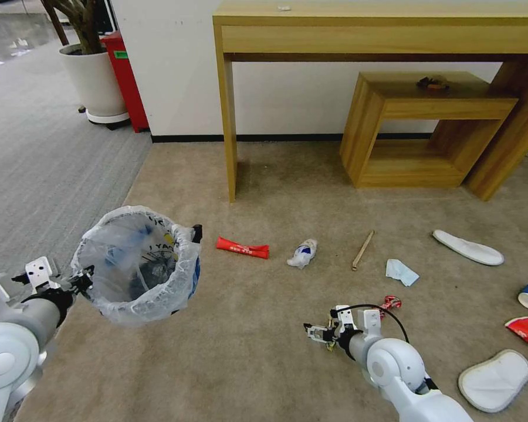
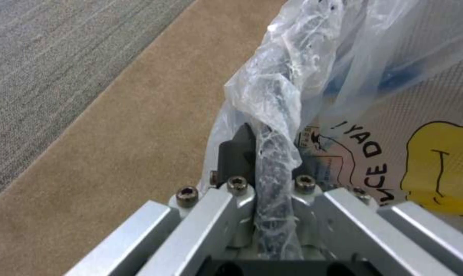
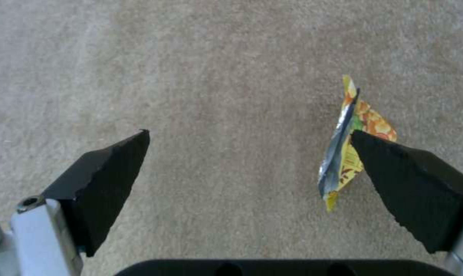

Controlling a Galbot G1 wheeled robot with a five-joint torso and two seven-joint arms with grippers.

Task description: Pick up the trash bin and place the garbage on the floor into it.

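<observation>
evenly bright, diffuse indoor light. soft shadow under desk (image 1: 381, 35) toward 12 o'clock. glare on shiny floor (image 1: 12, 35) at 11 o'clock. wide-angle bowing at edges. wrist views soft, near metal blurred.

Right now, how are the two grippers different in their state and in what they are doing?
The left gripper is shut on the bagged rim of the trash bin and holds it above the floor; the right gripper is open, with a small yellow wrapper on the carpet below it. The left is raised, the right low over the carpet. Both have black fingers.
</observation>
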